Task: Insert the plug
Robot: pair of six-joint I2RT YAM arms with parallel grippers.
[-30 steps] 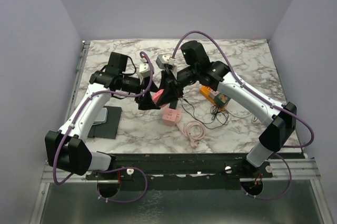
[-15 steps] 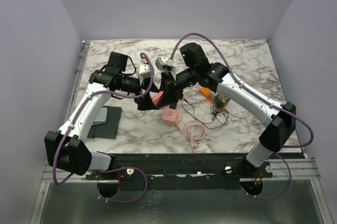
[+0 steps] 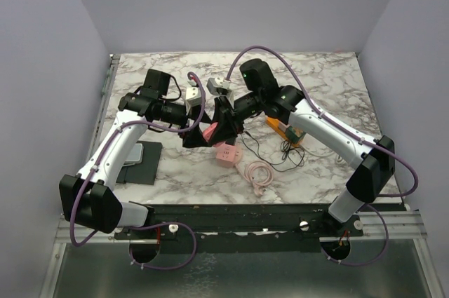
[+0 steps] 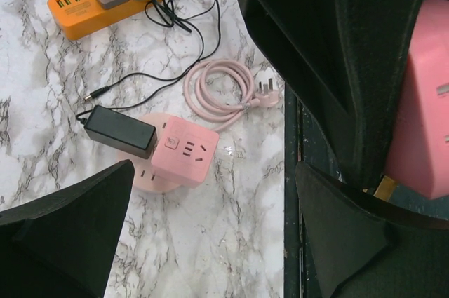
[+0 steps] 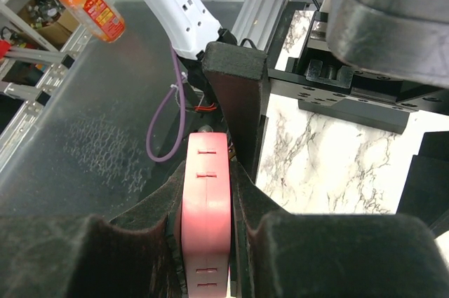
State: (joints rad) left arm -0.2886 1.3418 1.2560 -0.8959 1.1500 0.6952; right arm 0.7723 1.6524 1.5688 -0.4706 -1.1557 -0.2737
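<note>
My right gripper (image 5: 207, 242) is shut on a flat pink socket block (image 5: 205, 207) and holds it above the table's middle (image 3: 209, 130). The block also shows at the right edge of the left wrist view (image 4: 424, 102). My left gripper (image 4: 210, 242) is open and empty, right beside the block in the top view (image 3: 195, 133). Below, a pink power cube (image 4: 186, 152) sits on the marble with a black adapter (image 4: 119, 132) plugged into its side. A coiled pink cable (image 4: 217, 87) ends in a three-pin plug (image 4: 269, 99) lying loose near the table's front edge.
An orange power strip (image 4: 84, 3) with a grey and a green adapter lies behind the cube, and a thin black wire (image 4: 175, 45) trails from the black adapter. A dark pad with a phone-like slab (image 3: 140, 158) lies at the left. The black front rail (image 4: 291, 172) runs close to the plug.
My right wrist has shifted slightly to the left and down with the pink block in it. The left arm has hardly moved.
</note>
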